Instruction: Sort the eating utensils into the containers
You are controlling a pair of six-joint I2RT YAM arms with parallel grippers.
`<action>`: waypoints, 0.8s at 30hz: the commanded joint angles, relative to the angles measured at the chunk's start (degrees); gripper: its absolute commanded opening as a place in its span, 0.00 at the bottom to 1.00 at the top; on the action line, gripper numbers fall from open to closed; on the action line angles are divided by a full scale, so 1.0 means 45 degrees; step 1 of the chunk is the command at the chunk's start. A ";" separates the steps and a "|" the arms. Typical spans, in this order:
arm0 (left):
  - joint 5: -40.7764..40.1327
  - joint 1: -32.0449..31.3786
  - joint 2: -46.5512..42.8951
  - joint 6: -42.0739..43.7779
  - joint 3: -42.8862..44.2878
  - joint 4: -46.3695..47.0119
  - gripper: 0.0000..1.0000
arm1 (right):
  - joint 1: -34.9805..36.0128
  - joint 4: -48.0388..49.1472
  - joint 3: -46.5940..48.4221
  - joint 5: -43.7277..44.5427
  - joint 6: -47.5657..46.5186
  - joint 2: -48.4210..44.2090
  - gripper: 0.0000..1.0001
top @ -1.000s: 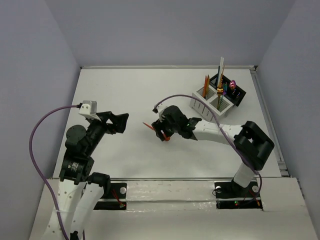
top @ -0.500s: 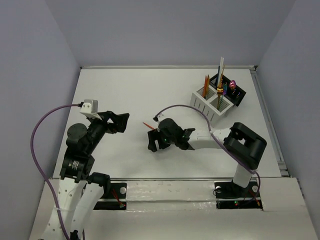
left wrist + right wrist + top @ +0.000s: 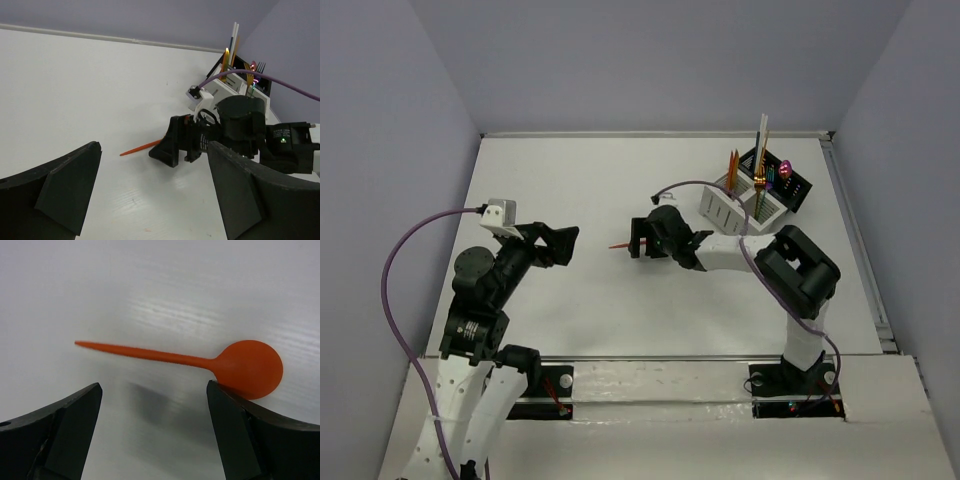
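An orange-red round-bowled spoon (image 3: 175, 358) lies flat on the white table, handle pointing left; its handle tip shows in the top view (image 3: 618, 245) and the left wrist view (image 3: 140, 148). My right gripper (image 3: 642, 240) hangs just above it, open (image 3: 153, 390), with one finger (image 3: 235, 415) beside the bowl, and it holds nothing. My left gripper (image 3: 565, 243) is open and empty (image 3: 152, 150), to the left of the spoon. The white slatted caddy (image 3: 735, 208) and the joined black perforated box (image 3: 788, 185) stand at the back right, holding orange (image 3: 733, 165), gold (image 3: 761, 170) and other utensils.
The table's raised rim runs along the back (image 3: 650, 134) and the right side (image 3: 855, 240). A purple cable (image 3: 695, 186) loops from the right wrist past the caddy. The containers also show in the left wrist view (image 3: 225, 90).
My right gripper has swung from nearer the front to farther back over the spoon. The spoon's handle now lies more level, pointing left. The left arm has not moved.
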 commanded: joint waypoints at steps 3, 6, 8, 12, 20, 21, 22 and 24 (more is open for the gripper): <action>0.0136 0.0075 -0.0082 0.0128 0.0245 0.0730 0.99 | -0.0632 -0.1421 0.2087 0.1405 -0.0754 0.1577 0.92; 0.0156 0.0075 -0.0101 0.0128 0.0245 0.0730 0.99 | -0.0904 -0.2670 0.3803 0.1915 -0.0969 0.2339 0.91; 0.0136 0.0075 -0.0121 0.0147 0.0245 0.0711 0.99 | -0.0905 -0.3431 0.4431 0.2520 -0.1126 0.2923 0.85; 0.0117 0.0075 -0.0140 0.0147 0.0264 0.0710 0.99 | -0.0905 -0.4663 0.5838 0.3108 -0.1575 0.3900 0.74; 0.0097 0.0075 -0.0160 0.0166 0.0265 0.0691 0.99 | -0.0905 -0.6132 0.7637 0.3754 -0.2200 0.5212 0.38; 0.0097 0.0075 -0.0179 0.0147 0.0265 0.0691 0.99 | -0.0905 -0.6132 0.7618 0.3773 -0.2278 0.5212 0.35; 0.0078 0.0075 -0.0179 0.0166 0.0265 0.0671 0.99 | -0.0905 -0.5997 0.7405 0.3677 -0.2530 0.5173 0.33; 0.0097 0.0075 -0.0179 0.0147 0.0265 0.0691 0.99 | -0.0905 -0.5336 0.6917 0.2921 -0.2940 0.4823 0.28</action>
